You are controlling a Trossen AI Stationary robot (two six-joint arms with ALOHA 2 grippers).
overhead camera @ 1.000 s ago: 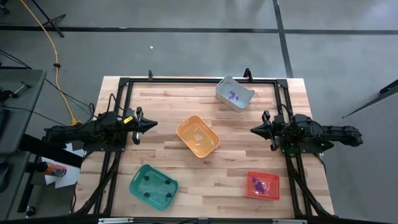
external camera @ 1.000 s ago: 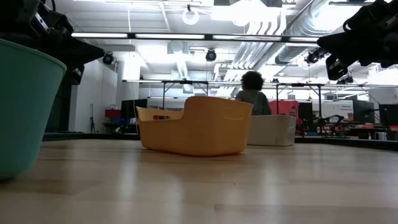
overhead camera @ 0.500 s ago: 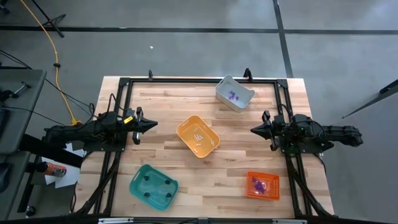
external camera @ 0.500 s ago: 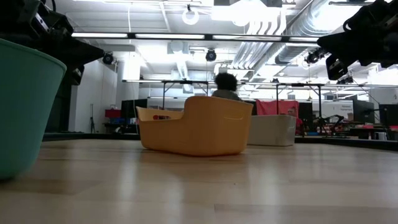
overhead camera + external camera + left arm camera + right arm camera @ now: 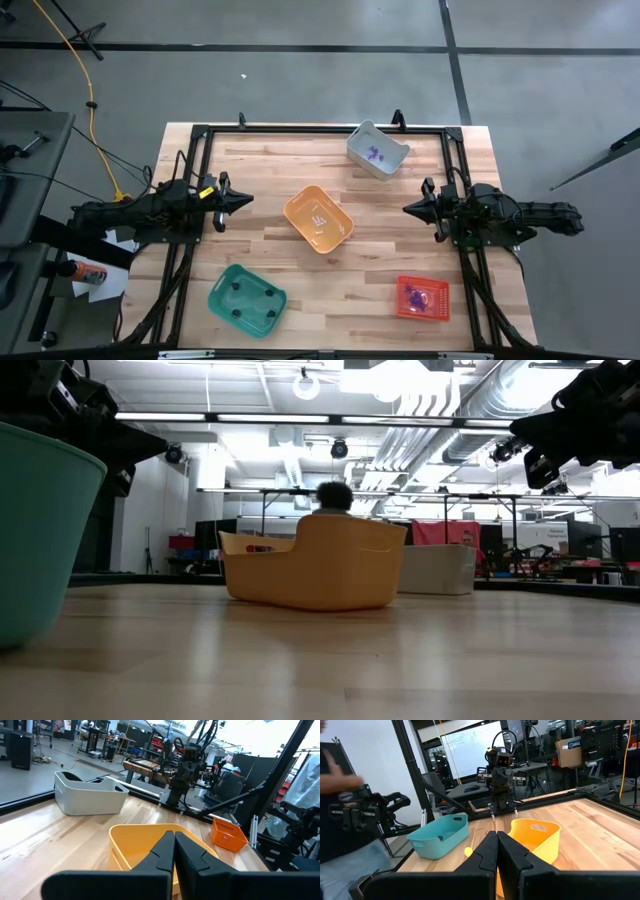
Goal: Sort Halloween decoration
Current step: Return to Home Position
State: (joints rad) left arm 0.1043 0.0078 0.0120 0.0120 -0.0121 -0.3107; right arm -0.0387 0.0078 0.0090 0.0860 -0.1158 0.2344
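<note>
**Both arms parked, trinkets all in bins**

High view: the left gripper (image 5: 243,200) sits over the table's (image 5: 250,160) left side and the right gripper (image 5: 408,209) over its right side. Their tips aim at each other, well apart. 4 bins are spread around.
- The yellow bin (image 5: 301,196) in the middle holds whitish trinkets (image 5: 319,213).
- The white bin (image 5: 397,165) toward the picture's top holds purple trinkets (image 5: 374,153).
- The green bin (image 5: 220,280) at bottom left holds black trinkets (image 5: 236,287).
- The red bin (image 5: 400,298) at bottom right holds a second purple lot (image 5: 418,296).

Low view: the green bin's wall fills the left. The yellow bin is mid-table, with the white bin behind it to the right. The walls hide the trinkets. A person's head (image 5: 332,495) pokes up behind the yellow bin, off in the room.

Left wrist view: the jaws are pressed tight together with nothing between them, pointing over the yellow bin. The white and red bins are beyond it, and the right gripper faces from across the table.

Right wrist view: same deal, jaws closed on nothing. The yellow and green bins are ahead, and a blurry person stands at the side.
</note>
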